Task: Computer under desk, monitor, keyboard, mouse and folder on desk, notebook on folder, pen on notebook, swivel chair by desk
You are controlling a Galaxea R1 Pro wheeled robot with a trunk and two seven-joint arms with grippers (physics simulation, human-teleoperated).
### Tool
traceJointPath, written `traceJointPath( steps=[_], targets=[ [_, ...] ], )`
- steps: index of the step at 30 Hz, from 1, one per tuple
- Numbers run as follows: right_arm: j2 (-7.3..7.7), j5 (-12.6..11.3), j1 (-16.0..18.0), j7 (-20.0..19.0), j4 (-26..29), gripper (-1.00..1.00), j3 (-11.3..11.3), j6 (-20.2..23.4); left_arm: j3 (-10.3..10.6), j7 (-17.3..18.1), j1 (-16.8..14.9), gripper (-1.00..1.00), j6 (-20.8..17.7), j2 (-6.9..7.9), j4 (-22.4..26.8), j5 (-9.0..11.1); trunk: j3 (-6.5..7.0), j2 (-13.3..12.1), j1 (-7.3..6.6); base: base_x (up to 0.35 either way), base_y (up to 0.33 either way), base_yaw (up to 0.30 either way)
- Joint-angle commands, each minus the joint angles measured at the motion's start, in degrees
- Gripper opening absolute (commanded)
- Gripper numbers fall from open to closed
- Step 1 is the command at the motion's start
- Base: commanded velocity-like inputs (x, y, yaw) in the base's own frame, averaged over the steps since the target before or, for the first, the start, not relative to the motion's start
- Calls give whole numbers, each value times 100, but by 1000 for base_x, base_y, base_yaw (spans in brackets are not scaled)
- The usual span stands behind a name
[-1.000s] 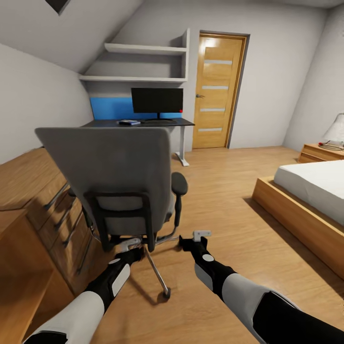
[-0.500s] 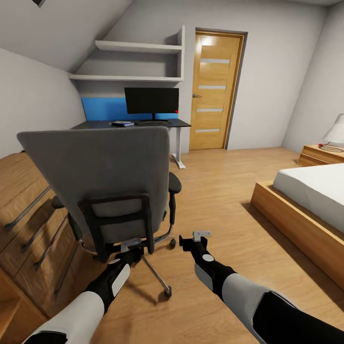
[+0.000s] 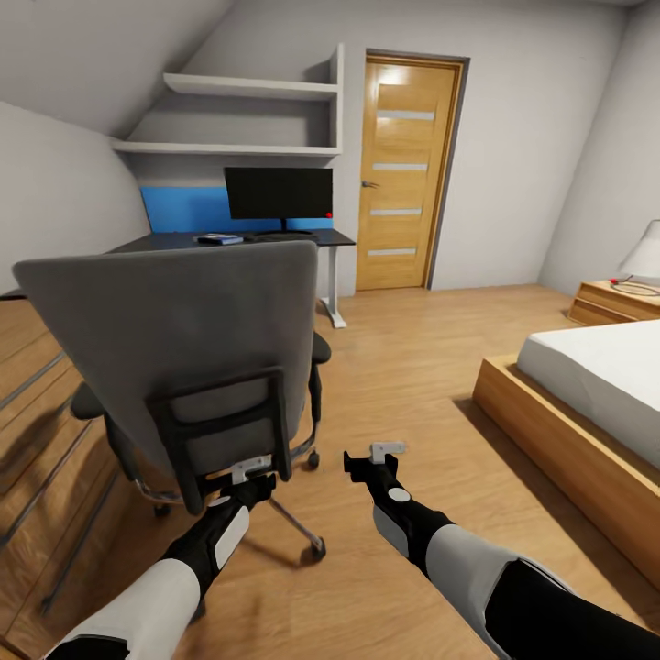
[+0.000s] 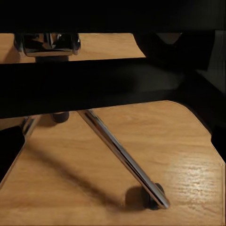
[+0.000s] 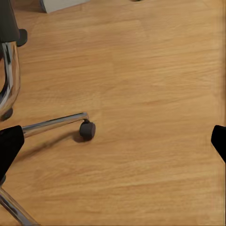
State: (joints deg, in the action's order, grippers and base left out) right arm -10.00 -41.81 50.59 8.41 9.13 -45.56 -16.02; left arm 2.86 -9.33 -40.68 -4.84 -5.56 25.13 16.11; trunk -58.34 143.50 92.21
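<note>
- change: over the last second the whole view has shifted; the chair [image 3: 183, 367] now sits larger and further toward the view's left, and the desk [image 3: 247, 240] has slid left too. the camera moved, so the robot is rolling forward with the chair just ahead of its arms.
- meaning, as a judgement: the chair is being pushed toward the desk, the last step of the task; they are still well apart.
- chair: grey tall back faces the camera, black frame and armrests, chrome legs on black casters, on the wood floor [image 3: 412, 367].
- desk: black top, blue panel behind, monitor [image 3: 279, 192] upright on it, a small blue item beside it, too small to tell.
- left gripper [image 3: 252, 475]: at the chair's lower back frame; cannot tell if clamped.
- right gripper [image 3: 374, 456]: fingers spread, holding nothing, over bare floor.
</note>
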Motion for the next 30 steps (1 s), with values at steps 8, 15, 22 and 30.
traceJointPath(
  steps=[8,15,22,30],
  targets=[
    [0,-37,3,29,1,100,-49,-15,39,-34,-1,100,-33,2,15,52,-5,2,0,83,-209,0],
    [0,-37,3,30,1,100,-52,-15,39,-34,-1,100,-33,2,17,52,-5,2,0,-64,-41,0],
    [0,-37,3,30,1,100,-57,-15,37,-34,-1,100,-35,1,16,58,-5,2,0,-253,-105,0],
    [0,-37,3,30,1,100,-58,-15,39,-34,-1,100,-35,2,17,59,-5,2,0,-82,-96,0]
  ],
)
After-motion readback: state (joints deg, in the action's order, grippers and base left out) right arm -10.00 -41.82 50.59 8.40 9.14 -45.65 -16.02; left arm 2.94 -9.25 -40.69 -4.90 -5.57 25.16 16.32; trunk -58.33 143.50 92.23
